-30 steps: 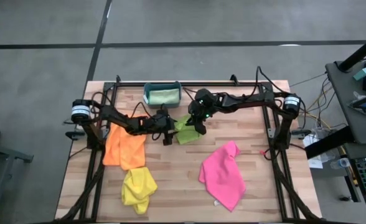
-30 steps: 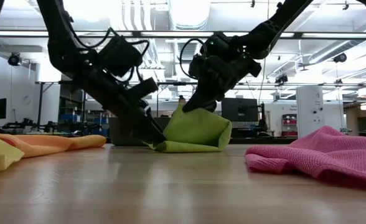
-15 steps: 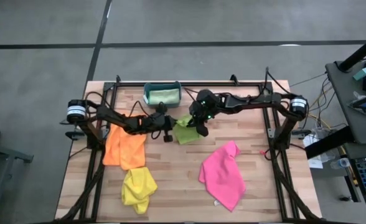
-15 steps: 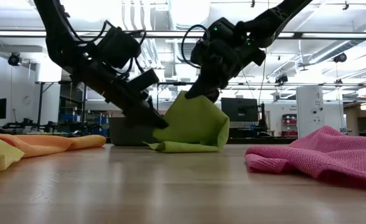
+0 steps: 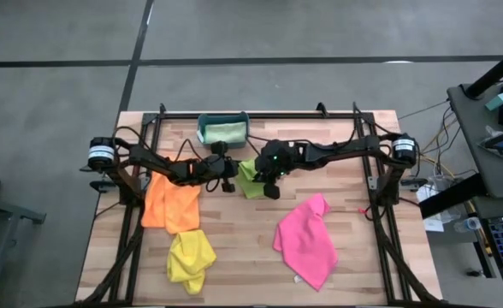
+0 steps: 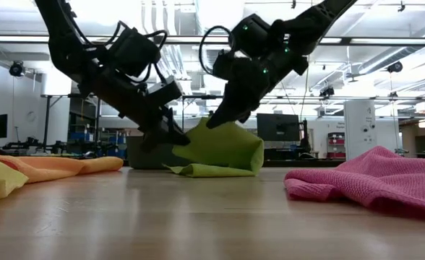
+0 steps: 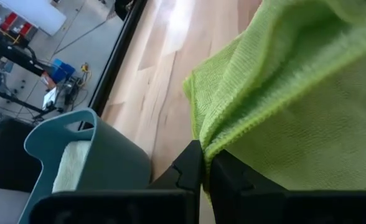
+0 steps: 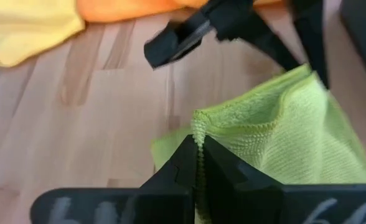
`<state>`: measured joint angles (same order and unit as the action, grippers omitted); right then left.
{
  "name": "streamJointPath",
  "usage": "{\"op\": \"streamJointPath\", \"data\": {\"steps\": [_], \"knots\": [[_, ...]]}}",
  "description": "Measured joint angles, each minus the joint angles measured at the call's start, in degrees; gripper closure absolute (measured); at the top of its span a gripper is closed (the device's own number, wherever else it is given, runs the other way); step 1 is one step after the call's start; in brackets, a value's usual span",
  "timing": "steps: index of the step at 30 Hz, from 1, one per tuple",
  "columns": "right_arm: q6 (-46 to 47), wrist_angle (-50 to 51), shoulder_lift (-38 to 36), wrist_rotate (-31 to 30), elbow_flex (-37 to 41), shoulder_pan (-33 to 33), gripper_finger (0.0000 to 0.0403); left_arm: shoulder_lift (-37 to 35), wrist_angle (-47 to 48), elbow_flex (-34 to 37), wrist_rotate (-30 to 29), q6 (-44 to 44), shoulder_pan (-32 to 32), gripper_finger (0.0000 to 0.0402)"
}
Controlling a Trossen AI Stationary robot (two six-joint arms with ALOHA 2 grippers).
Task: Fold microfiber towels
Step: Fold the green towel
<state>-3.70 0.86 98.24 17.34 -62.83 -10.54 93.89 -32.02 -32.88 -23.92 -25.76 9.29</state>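
We see the left gripper (image 6: pixel 175 139) and right gripper (image 6: pixel 214 121) both clenched on the soft lime green microfiber towel (image 5: pixel 251 179), held up mid-table near the teal rectangular plastic bin (image 5: pixel 223 129). Since 0.5 s ago, the 2 pinched corners have moved farther apart.

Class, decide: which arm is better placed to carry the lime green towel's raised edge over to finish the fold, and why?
Neither clearly: the left pincer and the right pincer are each shut on an edge of the lime green towel, lifting it together, so the fold probably needs both.
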Motion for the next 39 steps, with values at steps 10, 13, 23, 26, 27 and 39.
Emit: {"op": "streamJointPath", "data": {"steps": [10,13,23,26,27,39], "knots": [[1.62,-3.82,4.82,-0.10,-0.02,1.57,0.0394,0.04,1.25,0.45,-0.65,0.28,-0.03,0.0400],[1.93,-4.17,5.90,-0.02,-0.02,1.67,0.0394,0.04,3.66,0.44,-0.13,0.41,-0.03,0.0400],[1.51,-3.76,7.19,6.04,-0.20,2.31,0.0394,0.07,5.86,0.41,-2.36,1.57,0.24,0.0325],[1.83,-4.40,7.17,5.72,-0.20,2.43,0.0394,0.06,5.72,0.41,-3.21,1.58,0.12,0.0294],[2.21,-4.40,7.17,5.23,-0.20,2.47,0.0394,0.04,5.70,0.41,-3.67,1.58,0.14,0.0284],[7.23,-7.29,9.35,4.24,-0.24,2.79,0.0320,-6.22,5.76,-0.08,-3.68,1.56,-1.33,0.0254]]}}
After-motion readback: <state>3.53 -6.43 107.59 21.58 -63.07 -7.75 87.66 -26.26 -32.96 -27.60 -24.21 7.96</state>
